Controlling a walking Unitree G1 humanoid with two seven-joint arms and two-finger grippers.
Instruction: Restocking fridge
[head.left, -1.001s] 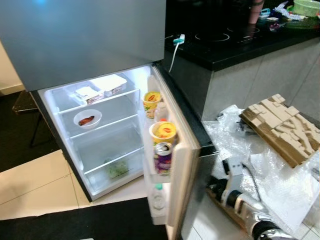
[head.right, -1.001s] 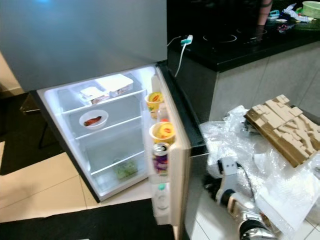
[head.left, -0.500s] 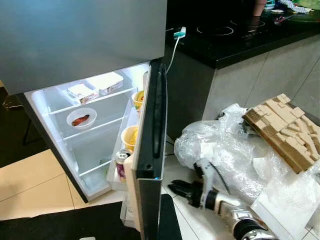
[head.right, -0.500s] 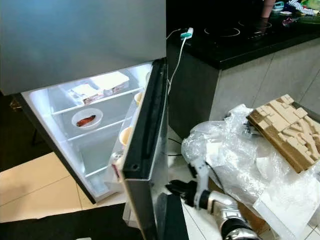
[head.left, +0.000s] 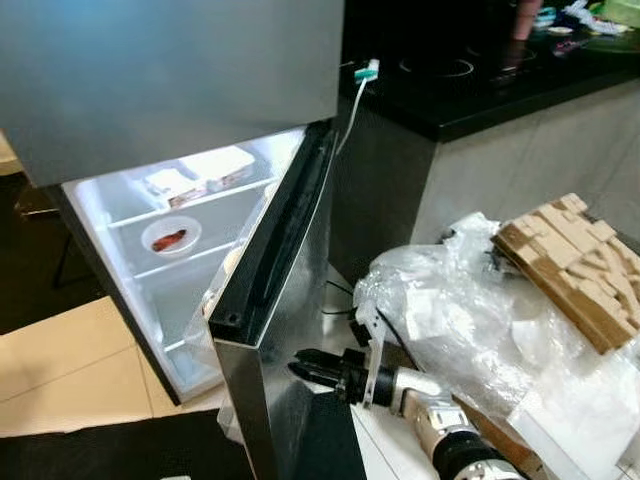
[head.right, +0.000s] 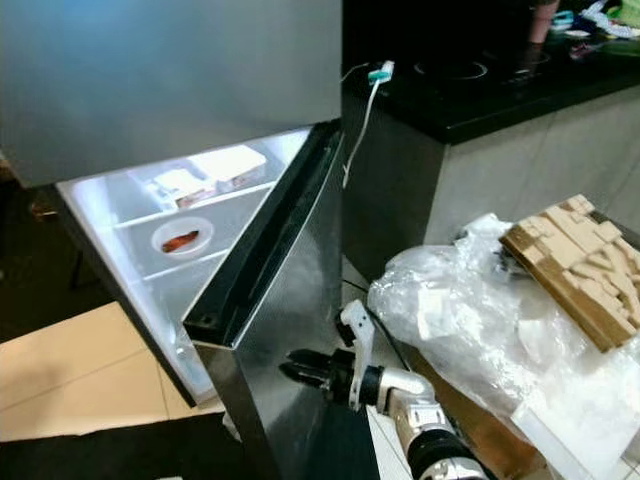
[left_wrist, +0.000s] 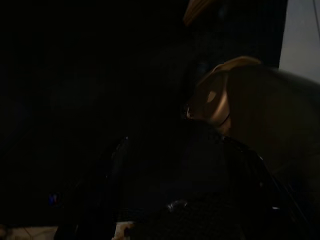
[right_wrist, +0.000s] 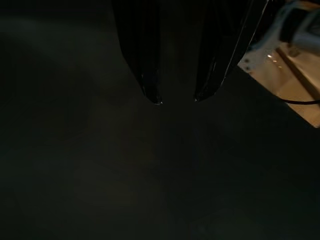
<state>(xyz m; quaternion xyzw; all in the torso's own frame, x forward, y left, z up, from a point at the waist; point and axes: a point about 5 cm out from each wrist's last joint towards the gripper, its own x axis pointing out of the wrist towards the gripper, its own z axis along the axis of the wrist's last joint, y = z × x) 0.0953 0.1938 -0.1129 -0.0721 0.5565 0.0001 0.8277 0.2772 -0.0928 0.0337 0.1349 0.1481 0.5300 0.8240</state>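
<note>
The fridge's lower steel door (head.left: 290, 330) stands partly swung in, with its black top edge (head.left: 275, 240) toward me. My right gripper (head.left: 300, 362) reaches left and its tips lie against the door's outer face. In the right wrist view its black fingers (right_wrist: 150, 75) are a little apart, with nothing between them. Inside the lit compartment, two white containers (head.left: 215, 165) sit on the top shelf. A white bowl with red food (head.left: 170, 240) sits on the shelf below. The door hides its own shelves. The left wrist view is very dark.
Crumpled clear plastic (head.left: 450, 310) and a brown moulded cardboard insert (head.left: 575, 265) lie on the floor at the right. A black counter (head.left: 480, 80) with a dangling charger cable (head.left: 368, 70) runs behind. A dark mat (head.left: 120, 450) lies before the fridge.
The fridge door has swung from wide open to about half shut. My right gripper has moved left onto its outer face. The cups and can on the door shelves are now hidden.
</note>
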